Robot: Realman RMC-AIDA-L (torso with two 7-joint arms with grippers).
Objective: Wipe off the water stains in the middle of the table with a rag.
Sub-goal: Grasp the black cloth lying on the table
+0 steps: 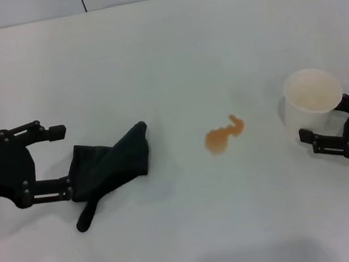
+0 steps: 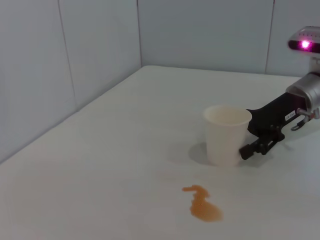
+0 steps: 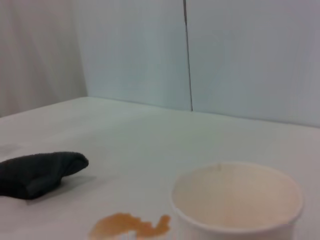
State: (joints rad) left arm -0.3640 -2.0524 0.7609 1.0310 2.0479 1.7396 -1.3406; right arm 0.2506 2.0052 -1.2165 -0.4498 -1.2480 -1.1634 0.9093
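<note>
**Step: Grasp the rag**

Left gripper (image 1: 66,158) fingers are spread apart at the rag (image 1: 110,168) edge. Close them on a thick fold, then drag across the water stains (image 1: 223,136) mid-bench (image 1: 170,58). Right gripper (image 1: 325,137) fingers stand apart around the cup (image 1: 313,101).

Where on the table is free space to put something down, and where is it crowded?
The table is bare along its far side, behind everything, and along the near edge. Smaller gaps lie between the rag and the water stains, and between the stains and the paper cup. It is crowded by the left gripper at the rag and the right gripper at the cup.
</note>
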